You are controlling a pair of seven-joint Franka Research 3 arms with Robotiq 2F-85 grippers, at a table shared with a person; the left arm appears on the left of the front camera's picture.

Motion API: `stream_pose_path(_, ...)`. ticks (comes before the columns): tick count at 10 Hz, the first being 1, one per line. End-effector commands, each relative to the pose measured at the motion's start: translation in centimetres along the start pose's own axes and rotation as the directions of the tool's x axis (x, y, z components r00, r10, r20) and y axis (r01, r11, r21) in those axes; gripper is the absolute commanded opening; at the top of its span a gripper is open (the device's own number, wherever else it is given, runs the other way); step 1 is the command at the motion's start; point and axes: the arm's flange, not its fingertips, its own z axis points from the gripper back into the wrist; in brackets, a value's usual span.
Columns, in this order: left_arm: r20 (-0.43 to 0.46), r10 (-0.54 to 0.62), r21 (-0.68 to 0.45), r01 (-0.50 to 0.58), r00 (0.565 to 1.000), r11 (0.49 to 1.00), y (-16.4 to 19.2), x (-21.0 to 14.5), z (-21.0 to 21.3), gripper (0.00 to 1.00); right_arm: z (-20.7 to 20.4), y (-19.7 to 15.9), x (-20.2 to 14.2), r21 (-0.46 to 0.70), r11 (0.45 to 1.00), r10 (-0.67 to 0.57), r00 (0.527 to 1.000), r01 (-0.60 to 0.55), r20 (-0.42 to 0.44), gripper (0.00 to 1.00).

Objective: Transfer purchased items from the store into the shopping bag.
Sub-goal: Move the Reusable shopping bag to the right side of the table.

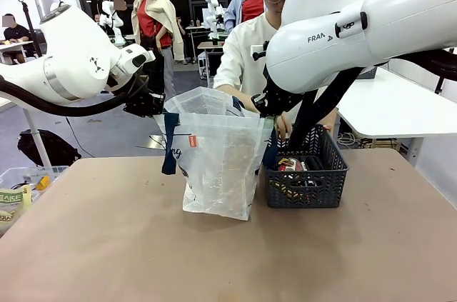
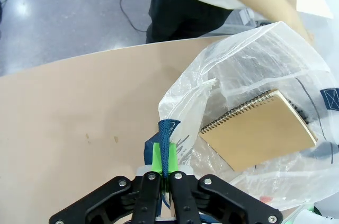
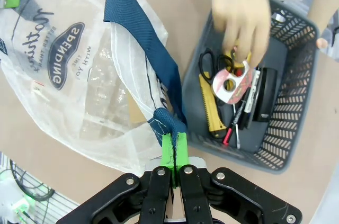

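As we looked across from our side, the tan table lay bare up front, with a clear bin cut off at its left edge. Mid-table stood the shopping bag, upright, its mouth stretched wide between our arms. Our left gripper was clamped tight on one navy handle, and our right gripper pinched the other handle just as hard. Down inside the bag we saw a spiral notebook with a tan cover, lying tilted.

Just beside the bag's right side sat the dark grey basket. The purchased items were in it: scissors, a yellow cutter, a pink-and-white tape roll and a black block we could not identify. The person's hand was down among them, blurred, so we could not tell what it gripped.

Beyond, the person in white stood at the far edge, with a white table off to the right. Grey floor and other people lay behind.
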Motion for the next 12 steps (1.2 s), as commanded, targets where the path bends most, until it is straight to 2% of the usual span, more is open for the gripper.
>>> stream_pose_path(1,0.007,-0.006,0.009,0.006,1.0,1.0,0.33,0.41,0.16,0.0,-0.04,-0.33,-0.33,-0.001,1.0,-0.007,1.0,0.007,0.009,0.0)
stream_pose_path(12,0.007,-0.006,0.009,0.006,1.0,1.0,0.33,0.41,0.16,0.0,-0.04,-0.33,-0.33,-0.001,1.0,-0.007,1.0,0.007,0.009,0.0)
